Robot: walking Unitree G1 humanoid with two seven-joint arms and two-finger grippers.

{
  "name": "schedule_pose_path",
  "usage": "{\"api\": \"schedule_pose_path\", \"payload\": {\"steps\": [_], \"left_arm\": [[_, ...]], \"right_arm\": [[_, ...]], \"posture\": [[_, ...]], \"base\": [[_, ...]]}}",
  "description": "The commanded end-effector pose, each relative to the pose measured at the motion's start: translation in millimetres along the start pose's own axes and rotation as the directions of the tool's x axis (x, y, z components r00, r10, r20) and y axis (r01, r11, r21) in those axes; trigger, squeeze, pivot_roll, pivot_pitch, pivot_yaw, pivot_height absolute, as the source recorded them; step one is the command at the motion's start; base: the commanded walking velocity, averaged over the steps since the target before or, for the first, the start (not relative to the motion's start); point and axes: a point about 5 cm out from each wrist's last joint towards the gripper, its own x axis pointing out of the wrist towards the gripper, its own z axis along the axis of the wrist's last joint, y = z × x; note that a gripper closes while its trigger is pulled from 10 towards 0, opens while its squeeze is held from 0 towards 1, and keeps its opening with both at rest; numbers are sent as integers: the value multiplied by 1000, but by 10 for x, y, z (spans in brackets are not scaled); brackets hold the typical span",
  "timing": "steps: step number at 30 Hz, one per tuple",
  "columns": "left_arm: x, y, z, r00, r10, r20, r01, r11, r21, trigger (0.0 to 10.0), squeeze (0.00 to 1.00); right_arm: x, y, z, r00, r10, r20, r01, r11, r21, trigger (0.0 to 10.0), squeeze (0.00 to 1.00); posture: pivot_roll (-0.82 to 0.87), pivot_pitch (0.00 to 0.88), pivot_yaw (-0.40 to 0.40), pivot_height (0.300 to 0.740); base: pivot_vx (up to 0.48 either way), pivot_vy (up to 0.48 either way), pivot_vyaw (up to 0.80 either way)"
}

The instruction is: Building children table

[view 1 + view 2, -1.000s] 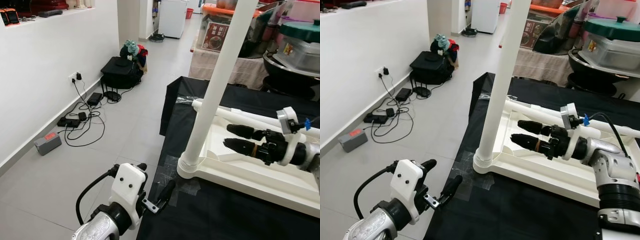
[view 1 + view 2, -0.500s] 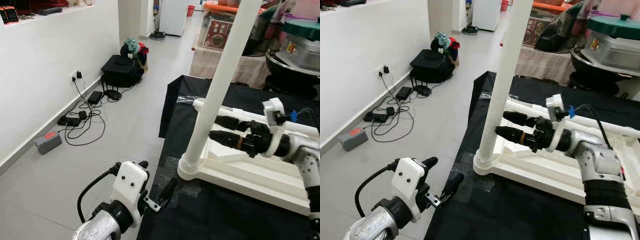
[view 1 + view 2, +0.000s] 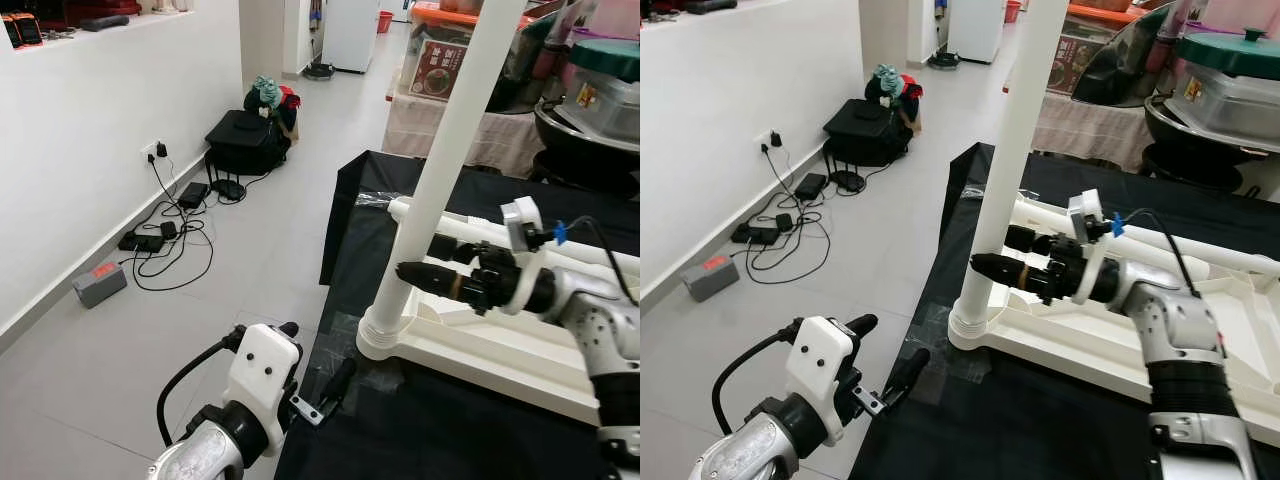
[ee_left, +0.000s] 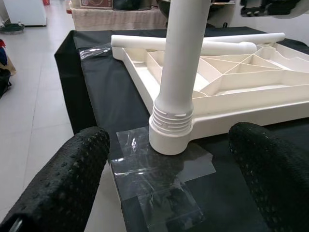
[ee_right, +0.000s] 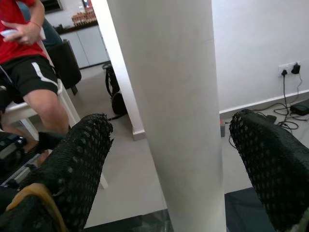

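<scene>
Upturned white plastic tabletop (image 3: 500, 345) lies at the black worktop's (image 3: 420, 430) left edge; your right tool (image 3: 985, 258) straddles its upright white leg (image 3: 440, 160) wide, ready to clamp; left tool (image 4: 169, 145) gapes wide too.

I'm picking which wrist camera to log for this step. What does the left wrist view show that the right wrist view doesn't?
Left wrist view: the threaded collar where the upright table leg enters the upturned white tabletop, clear tape on the black cloth, and a loose leg lying across the tabletop.

Right wrist view: a seated person, a wall socket and its cables.

Both: the upright table leg between that arm's open end effector fingers.
</scene>
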Motion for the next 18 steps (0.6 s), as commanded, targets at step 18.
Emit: {"api": "schedule_pose_path", "payload": {"steps": [18], "left_arm": [[-2, -37, 36, 1000, -7, 20, 7, 1000, 11, 10000, 0]], "right_arm": [[192, -18, 101, 999, -30, 28, 31, 997, -67, 10000, 0]], "posture": [[76, 95, -102, 740]], "base": [[0, 0, 0]]}}
